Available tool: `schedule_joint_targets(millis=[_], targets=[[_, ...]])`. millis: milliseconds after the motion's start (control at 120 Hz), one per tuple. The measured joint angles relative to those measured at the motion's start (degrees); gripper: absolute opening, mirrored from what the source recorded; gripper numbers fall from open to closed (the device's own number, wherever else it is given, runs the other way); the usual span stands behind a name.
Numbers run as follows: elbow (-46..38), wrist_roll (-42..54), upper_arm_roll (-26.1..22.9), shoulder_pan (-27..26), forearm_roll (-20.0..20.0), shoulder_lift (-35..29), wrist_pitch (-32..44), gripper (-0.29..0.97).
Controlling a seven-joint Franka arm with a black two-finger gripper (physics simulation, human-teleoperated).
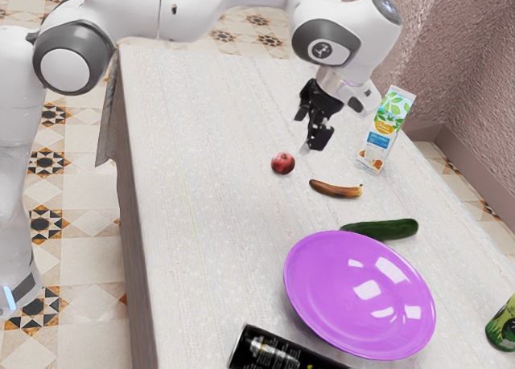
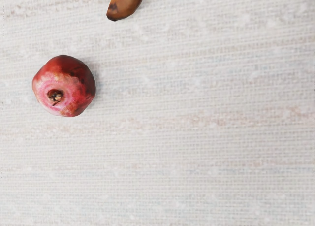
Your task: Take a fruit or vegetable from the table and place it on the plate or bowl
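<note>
Black two-finger gripper [image 1: 312,133], hanging above the pale woven-grain table [image 1: 201,224] with its fingers spread apart and nothing between them. Red fruit [image 1: 282,162] [image 2: 64,85], round with a dark calyx stub (a pomegranate by its look): it rests on the table just below the gripper and slightly toward the exterior view's left, near the fingers but apart from them. Banana [image 1: 335,190] [image 2: 125,2], brown-spotted and lying flat: it is below the gripper toward the exterior view's right, a little farther off than the red fruit and apart from it. Cucumber [image 1: 380,228], dark green and lying flat: it is beyond the banana from the gripper, just beside the rim of the plate. Purple plate [image 1: 358,293], shallow, glossy and bare: it is well apart from the gripper, toward the table's near end. Juice carton [image 1: 386,128], white with green and orange print, upright: it is beside the gripper on the exterior view's right. Black bottle [image 1: 278,351], lying at the near edge beside the plate. Green bottle [image 1: 504,325], cut by the exterior view's right border.
</note>
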Motion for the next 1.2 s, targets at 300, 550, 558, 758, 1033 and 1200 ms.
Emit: schedule_joint_targets(millis=[300, 550, 558, 758, 1033, 1200], targets=[[0.88, 0.21, 0.61, 0.28, 0.91, 0.21, 7.12, 0.68], [0.81, 3.38, -1.36, -0.11, 4.18, 2.25, 8.44, 0.68], [0.87, 3.56, -1.49, -0.07, 4.25, 2.39, 8.48, 0.68], [2.03, 7.24, -8.51, 4.96, 6.53, 3.66, 9.05, 0.68], [-1.17, 10.39, 3.70, 1.03, 0.15, 2.66, 9.28, 0.68], [-5.28, 11.23, 19.64, -7.63, -8.47, 1.02, 9.32, 0.68]])
